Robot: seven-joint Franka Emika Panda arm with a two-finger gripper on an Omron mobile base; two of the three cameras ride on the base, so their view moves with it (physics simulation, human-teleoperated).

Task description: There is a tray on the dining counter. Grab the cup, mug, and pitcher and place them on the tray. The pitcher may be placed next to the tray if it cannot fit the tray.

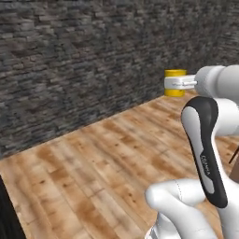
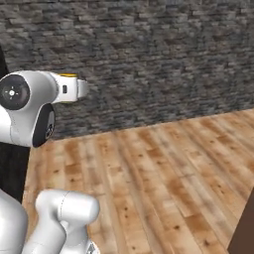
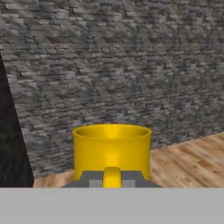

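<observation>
My gripper [image 1: 174, 83] is shut on the mug [image 1: 175, 73], a small plain yellow one, and holds it up in the air in front of the stone wall. In the hand view the mug [image 3: 112, 148] stands upright just beyond the dark fingertips [image 3: 89, 178], with its handle between them. From the right base view a yellow sliver of the mug [image 2: 67, 76] peeks over the white hand of the gripper [image 2: 81, 89]. The tray, the dining counter, the cup and the pitcher are out of view.
A dark grey stone brick wall [image 1: 84, 60] runs across the back. Wooden plank floor [image 2: 163, 168] spreads below the arm. A dark brown edge [image 2: 244, 230] shows at the lower right and a black panel [image 3: 12, 144] at the left.
</observation>
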